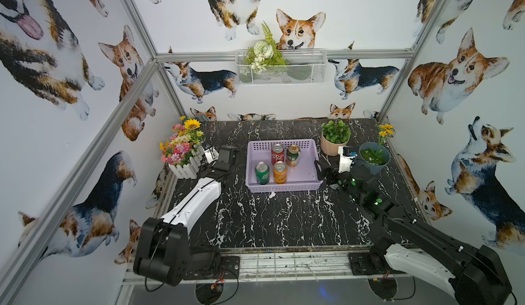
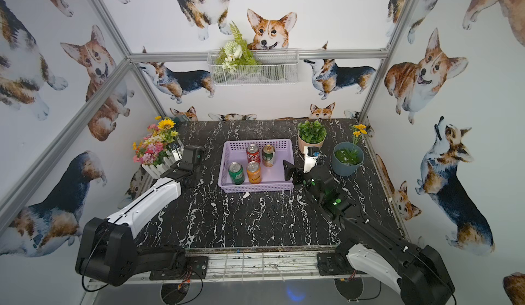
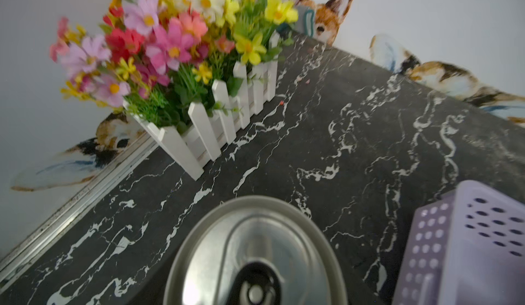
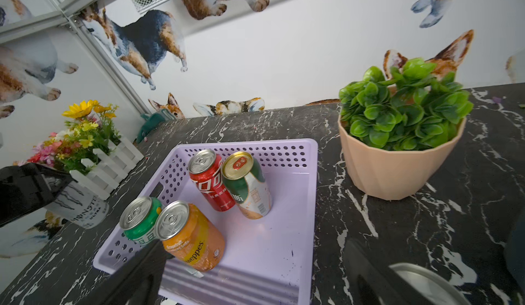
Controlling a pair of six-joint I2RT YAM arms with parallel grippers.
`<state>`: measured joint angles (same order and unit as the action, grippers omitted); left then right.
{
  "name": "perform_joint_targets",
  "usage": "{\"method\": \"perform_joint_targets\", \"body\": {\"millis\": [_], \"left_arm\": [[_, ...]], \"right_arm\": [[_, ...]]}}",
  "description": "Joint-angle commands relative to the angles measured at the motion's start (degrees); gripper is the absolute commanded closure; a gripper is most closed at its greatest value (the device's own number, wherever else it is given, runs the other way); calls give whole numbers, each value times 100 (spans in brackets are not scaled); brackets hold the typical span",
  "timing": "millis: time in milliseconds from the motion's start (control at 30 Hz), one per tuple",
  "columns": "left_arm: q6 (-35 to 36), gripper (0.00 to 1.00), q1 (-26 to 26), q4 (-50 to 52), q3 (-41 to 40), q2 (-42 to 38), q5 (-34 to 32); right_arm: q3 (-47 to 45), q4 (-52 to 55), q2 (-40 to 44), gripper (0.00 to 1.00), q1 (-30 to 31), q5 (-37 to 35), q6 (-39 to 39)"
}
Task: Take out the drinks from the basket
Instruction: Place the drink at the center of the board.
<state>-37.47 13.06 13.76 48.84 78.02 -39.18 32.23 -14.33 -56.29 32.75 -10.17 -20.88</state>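
Observation:
The lilac basket [image 1: 284, 188] sits mid-table and holds several drinks: a red can [image 1: 277, 153], a dark-green-and-gold can [image 1: 293, 155], a bright green can [image 1: 262, 172] and an orange can [image 1: 280, 172]. My left gripper [image 1: 213, 155] is left of the basket, shut on a silver-grey can [image 4: 82, 204]. That can's top [image 3: 255, 255] fills the near part of the left wrist view. My right gripper [image 1: 326, 172] is open at the basket's right wall [image 4: 312, 198], with nothing between its fingers [image 4: 136, 275]. Another silver-grey can [image 1: 345, 161] stands on the table just right of this gripper.
A white picket flower box [image 1: 184, 158] stands close to the left of the left gripper. A peach pot with a green plant [image 1: 335, 141] and a blue-grey pot [image 1: 374, 158] stand right of the basket, behind the right arm. A white wire basket [image 1: 279, 67] hangs on the back wall.

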Motion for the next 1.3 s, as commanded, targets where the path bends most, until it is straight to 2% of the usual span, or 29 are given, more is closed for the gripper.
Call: {"method": "perform_joint_targets", "body": {"millis": [0,133,400,433,467,567,600,667,867,1033,1267], "left_arm": [[-270,100,-40,-742,-71,231,221],[-280,100,-150,-1365,-421,197,429],[-405,100,-273,-1624,-626,557,847],[-425,92,-277,-1653,-646,543,859],[-428,75,-278,-1649,-665,517,876],[-370,51,-278,-1677,-665,347,851],[-345,42,-277,-1695,-889,263,850],[-311,34,-275,-1701,-933,119,872],[-366,0,-260,-1605,-966,-134,965],[-395,0,-251,-1461,-879,-429,913],[-592,0,-173,-1048,-849,-1728,1093]], "right_arm": [[127,-218,-260,1,175,263,47],[574,105,-854,1,421,192,48],[1352,633,-1899,1,843,-293,5],[1379,633,-1951,1,867,-310,-4],[1411,633,-2002,0,885,-332,-20],[1446,633,-2073,0,936,-378,-47],[1448,633,-2070,0,943,-385,-58],[1444,624,-2070,0,952,-410,-73],[1466,641,-2126,0,952,-494,-135],[1554,697,-2215,0,1045,-576,-150],[2144,826,-2929,0,1442,-517,-39]]}}
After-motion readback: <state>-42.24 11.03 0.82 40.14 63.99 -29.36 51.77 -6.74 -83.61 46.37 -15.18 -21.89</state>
